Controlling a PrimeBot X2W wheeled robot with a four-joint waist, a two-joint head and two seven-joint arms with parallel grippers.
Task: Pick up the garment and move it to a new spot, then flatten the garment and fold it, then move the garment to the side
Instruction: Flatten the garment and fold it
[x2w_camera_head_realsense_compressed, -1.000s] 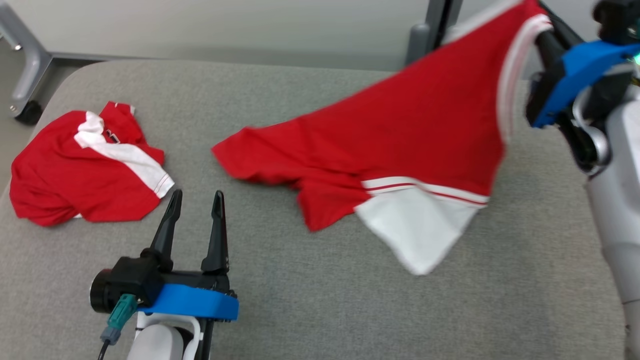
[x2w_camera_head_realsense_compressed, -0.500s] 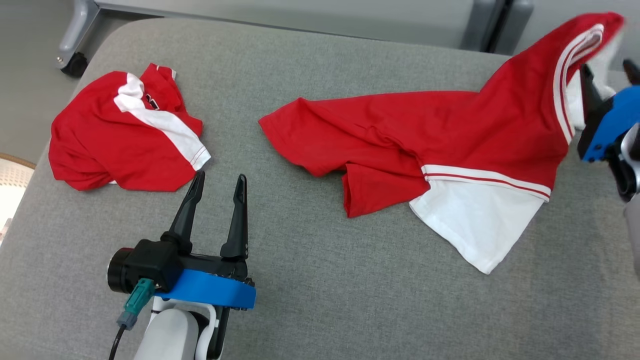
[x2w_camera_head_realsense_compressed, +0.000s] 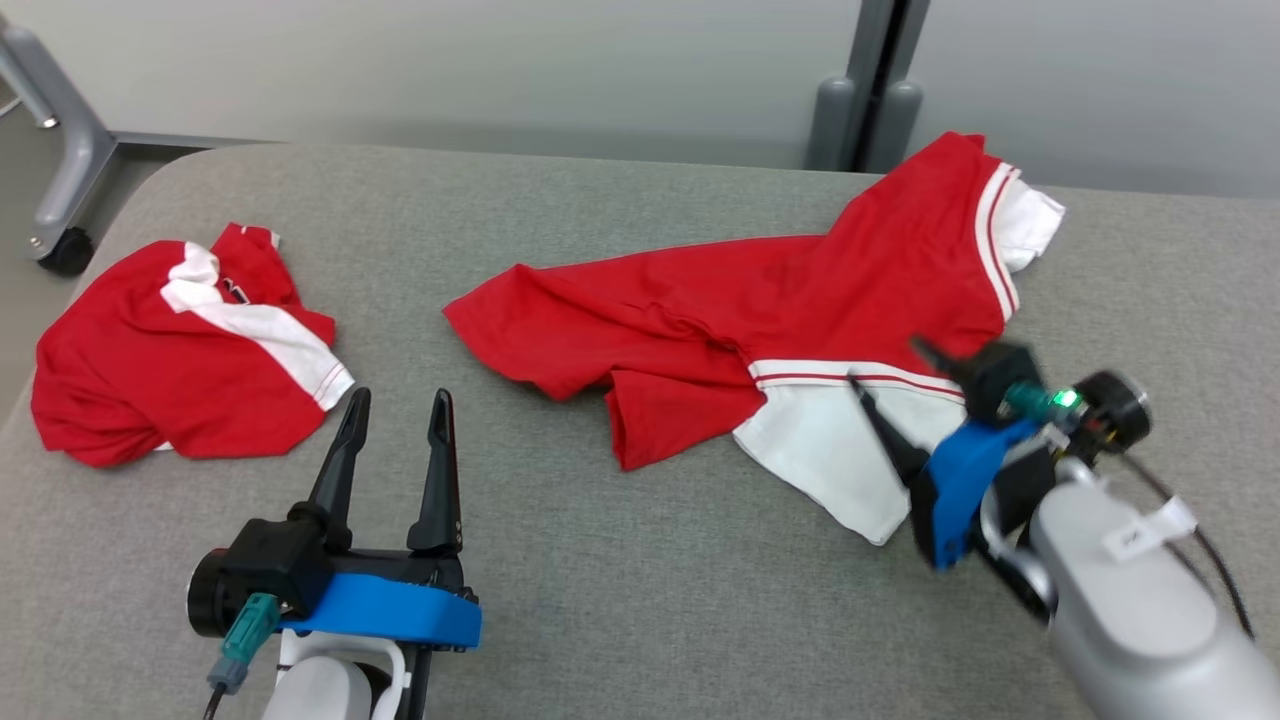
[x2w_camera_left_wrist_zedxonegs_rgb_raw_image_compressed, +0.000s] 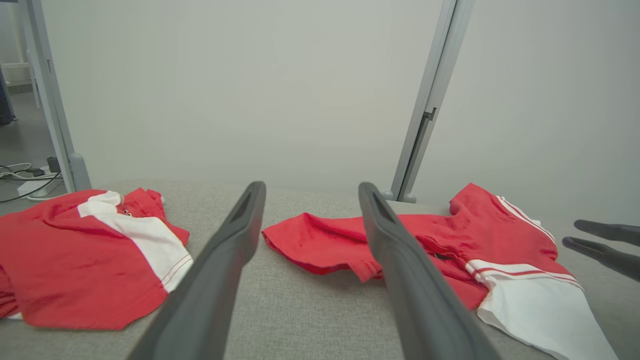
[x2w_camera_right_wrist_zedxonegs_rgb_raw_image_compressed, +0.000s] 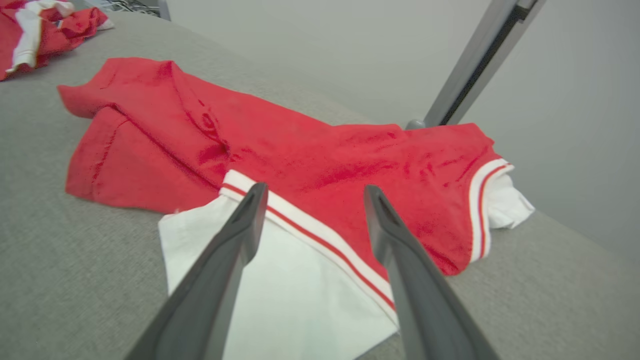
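Head view showed the garment (x2w_camera_head_realsense_compressed: 800, 290) lying on the grey table (x2w_camera_head_realsense_compressed: 600, 580), across its middle and right part and reaching toward its far edge. It was a red shirt with a white panel (x2w_camera_head_realsense_compressed: 830, 460) and striped trim. Neither gripper held it. It lay rumpled: a red flap was doubled over near the table's middle, ridges ran along the body, and the white panel pointed toward the table's near edge.

Progress, as judged from the lie of things: the garment rested free on the table, so the pick-up and relocation step appeared done. Flattening was not done, since creases and the doubled layer were plain. No fold had been made, and the move to the side was outstanding. Most of the task remained.

Right gripper (x2w_camera_head_realsense_compressed: 885, 362): fingers spread wide, grasping nothing. It hung over the table's right part, above the striped seam where red met white. The right wrist view confirmed this, with the two fingers framing that seam and the white panel beneath them. Whether the tips touched the cloth could not be told.

Left gripper (x2w_camera_head_realsense_compressed: 400, 395): fingers parted, empty. It sat over the table's near left part, pointing toward the far edge — near the garment's left tip but clear of it.

A second shirt (x2w_camera_head_realsense_compressed: 170, 370), also red and white, lay bunched at the table's left end, clear of both grippers.
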